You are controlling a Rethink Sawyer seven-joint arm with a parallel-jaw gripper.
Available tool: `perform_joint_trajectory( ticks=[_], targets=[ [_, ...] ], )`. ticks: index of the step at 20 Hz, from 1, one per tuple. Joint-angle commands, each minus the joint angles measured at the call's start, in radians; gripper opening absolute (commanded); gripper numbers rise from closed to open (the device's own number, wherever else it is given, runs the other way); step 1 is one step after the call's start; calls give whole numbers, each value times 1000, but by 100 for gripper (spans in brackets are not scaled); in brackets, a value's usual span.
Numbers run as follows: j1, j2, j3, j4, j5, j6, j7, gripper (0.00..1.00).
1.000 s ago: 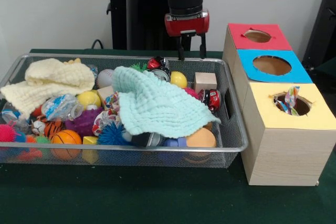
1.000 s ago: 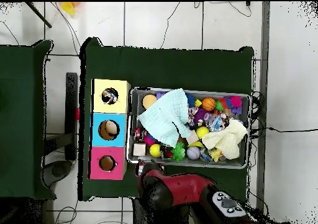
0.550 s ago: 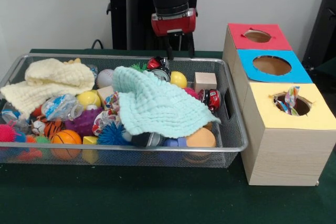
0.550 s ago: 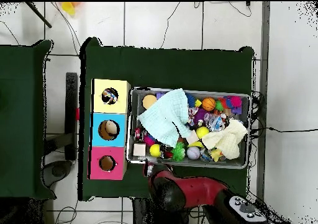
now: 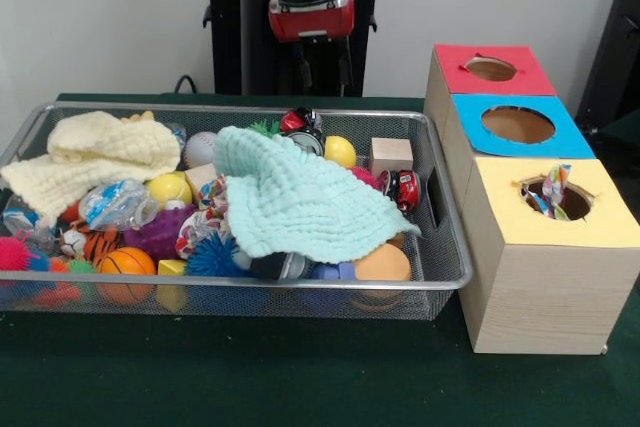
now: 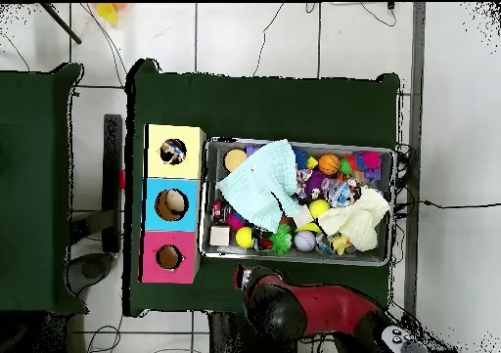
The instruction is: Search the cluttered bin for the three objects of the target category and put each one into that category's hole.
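Dark green table under a plain pale wall, and my wire bin (image 5: 440, 247) fills the lower left of the front view, heaped with toys. My gripper (image 5: 320, 65) hangs at top centre, above the bin's far rim, fingers a modest way apart with nothing between them.

The target category isn't marked anywhere, so I can't name the three objects; whatever they are, they're in that heap. Something colourful already pokes from the yellow box's hole (image 5: 556, 197) at right. The blue hole (image 5: 518, 124) and red hole (image 5: 490, 68) sit behind it.

My judgement: the mint cloth (image 5: 300, 197) is light and floppy, so pinch a raised fold. The wooden block (image 5: 390, 155) looks stiff, with flat sides to grip. The balls, like the yellow ball (image 5: 340, 151), may roll away.

The cloth covers the bin's middle, and the cream cloth (image 5: 95, 152) blankets the upper left.
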Motion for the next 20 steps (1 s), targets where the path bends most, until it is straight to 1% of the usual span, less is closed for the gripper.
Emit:
perform_joint_trajectory(
  ticks=[1,4,6,9,13,16,20],
  targets=[
    [15,-134,137,-24,78,145,26,100],
    [23,-152,142,-36,95,180,25,100],
    [28,-136,132,-50,92,179,32,100],
    [37,-101,111,-88,67,164,21,100],
    [66,-85,63,-146,30,160,12,100],
    [74,-50,32,-189,6,154,4,100],
    [52,19,10,-230,-20,131,-11,100]
  ],
)
